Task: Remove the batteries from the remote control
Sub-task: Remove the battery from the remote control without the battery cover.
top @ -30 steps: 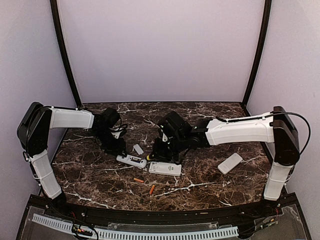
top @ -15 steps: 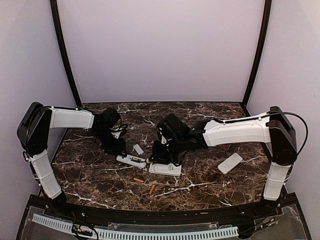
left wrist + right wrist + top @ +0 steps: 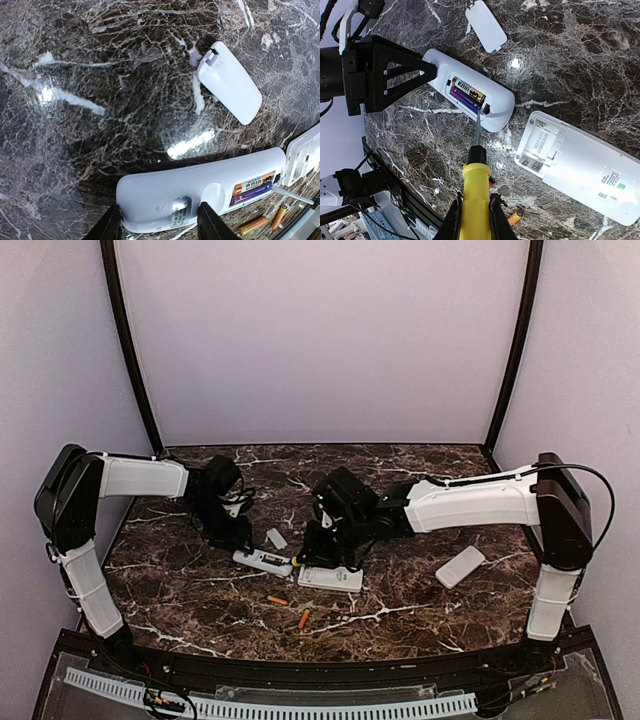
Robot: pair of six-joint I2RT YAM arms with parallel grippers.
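A white remote control (image 3: 200, 187) lies back-up with its battery bay open. Two batteries sit in the bay, one orange (image 3: 254, 182) and one purple (image 3: 250, 194). My left gripper (image 3: 162, 220) is shut on the remote's end, one finger on each side. My right gripper (image 3: 474, 220) is shut on a yellow-handled screwdriver (image 3: 475, 186). Its tip touches the bay's end beside the purple battery. Two loose orange batteries (image 3: 277, 600) (image 3: 303, 619) lie on the table in front. In the top view the left gripper (image 3: 235, 538) and right gripper (image 3: 322, 545) flank the remote (image 3: 263, 561).
A second white remote (image 3: 585, 167) with an empty battery bay lies right of the first. A small white battery cover (image 3: 230, 82) lies behind the held remote. Another white piece (image 3: 460, 566) lies at the right of the dark marble table (image 3: 420, 615).
My right arm has shifted slightly left, bringing the screwdriver closer onto the held remote. The left arm and the loose batteries have not moved.
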